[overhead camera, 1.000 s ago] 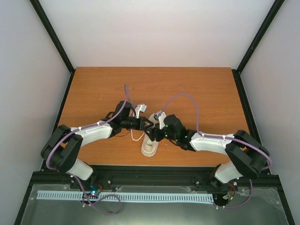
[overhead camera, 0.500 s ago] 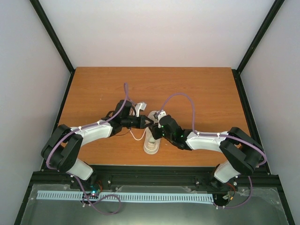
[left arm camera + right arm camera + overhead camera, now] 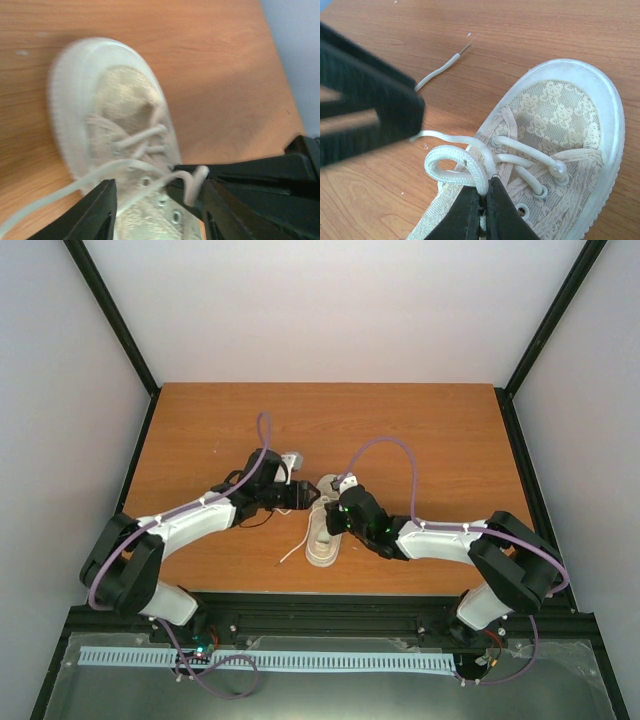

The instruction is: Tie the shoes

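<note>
**Lace loop changes hands from left to right**

The shoe (image 3: 323,538) lies near the front middle of the table (image 3: 430,430), sole down, between the two arms. It is not yet tied. The lace (image 3: 454,165) rises from the eyelets in a small bent loop over the tongue. Its free tail runs off the shoe's side onto the wood and ends in a bare tip well clear of the sole.

A second ago the left gripper (image 3: 159,212) was pressed shut at the shoe and the right one stood spread. That has now reversed. The right gripper (image 3: 481,207) has its fingers pressed together, pinching the foot of the loop just above the eyelets. The left gripper has spread its fingers and drawn back a little from the shoe, with nothing clamped between them; the lace only passes across the gap in its wrist view.

This looks like a handover. The loop is kept standing by the right arm, which leaves the left free to fetch the loose tail. The loop is small and held near its base, so a tug could pull it flat.
</note>
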You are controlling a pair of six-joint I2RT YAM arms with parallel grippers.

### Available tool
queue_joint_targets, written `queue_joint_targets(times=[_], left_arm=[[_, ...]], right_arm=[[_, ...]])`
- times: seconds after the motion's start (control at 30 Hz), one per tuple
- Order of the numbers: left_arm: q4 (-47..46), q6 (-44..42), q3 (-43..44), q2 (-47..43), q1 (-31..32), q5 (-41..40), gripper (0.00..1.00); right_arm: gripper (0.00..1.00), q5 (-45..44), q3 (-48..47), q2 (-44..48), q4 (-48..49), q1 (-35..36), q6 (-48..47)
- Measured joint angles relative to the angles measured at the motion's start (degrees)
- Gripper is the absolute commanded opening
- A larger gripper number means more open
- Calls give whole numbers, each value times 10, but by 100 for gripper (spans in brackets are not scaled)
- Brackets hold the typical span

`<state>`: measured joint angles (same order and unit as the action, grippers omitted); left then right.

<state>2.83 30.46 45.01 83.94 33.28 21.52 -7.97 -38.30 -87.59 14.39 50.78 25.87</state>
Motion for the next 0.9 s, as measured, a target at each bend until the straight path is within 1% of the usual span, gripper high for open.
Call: queue_joint_targets(times=[0.07,0.13,0.23,0.3,0.43,0.53,0.63,0.83,0.9], left_arm=[[38,-9,16,-14,-2,-59,65],[69,-13,31,-23,-9,-113,64],[103,-12,41,-18,-29,-165,56],[119,-9,41,-3,-48,-182,51],[139,-3,41,52,-75,-205,45],[146,-2,41,82,-75,-214,44],[148,-2,42,91,-75,-224,42],[153,-2,46,109,-75,-254,41],[153,-2,46,113,-75,-263,38]], right_arm=[[3,0,1,0,1,0,2],[3,0,2,0,1,0,3],[3,0,2,0,2,0,4],[3,0,2,0,2,0,4],[3,0,6,0,7,0,5],[3,1,9,0,10,0,5],[3,1,9,0,13,0,5],[3,2,10,0,14,0,5],[3,2,10,0,16,0,5]])
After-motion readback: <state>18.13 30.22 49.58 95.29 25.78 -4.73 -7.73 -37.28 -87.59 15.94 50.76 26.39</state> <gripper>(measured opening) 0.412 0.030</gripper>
